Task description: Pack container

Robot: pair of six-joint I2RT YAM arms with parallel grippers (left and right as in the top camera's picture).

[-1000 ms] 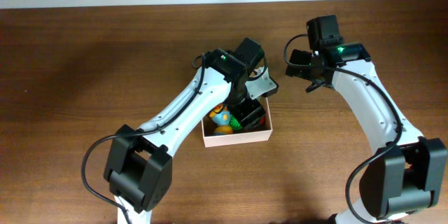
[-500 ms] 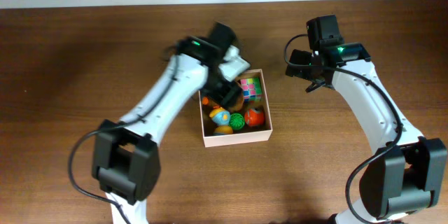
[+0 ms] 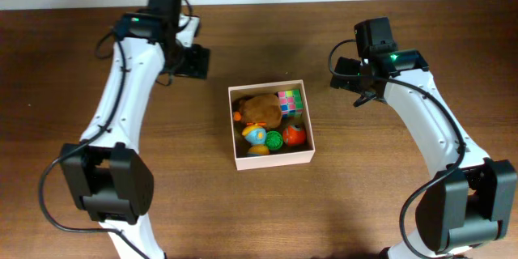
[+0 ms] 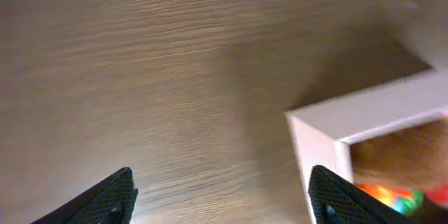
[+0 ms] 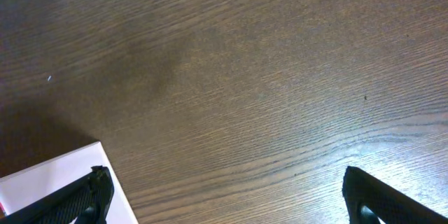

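White-walled container of toys on brown table; left claw, right claw wide open, empty.

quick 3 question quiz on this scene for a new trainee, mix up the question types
1. True or false: the left gripper is directly above the container.
2. In the overhead view, the multicoloured cube sits in which part of the container? A) lower left corner B) upper right corner C) centre
3. Fill in: judged from the wrist views, the left gripper and the right gripper are both ____.

Key: 1 false; 2 B; 3 open.
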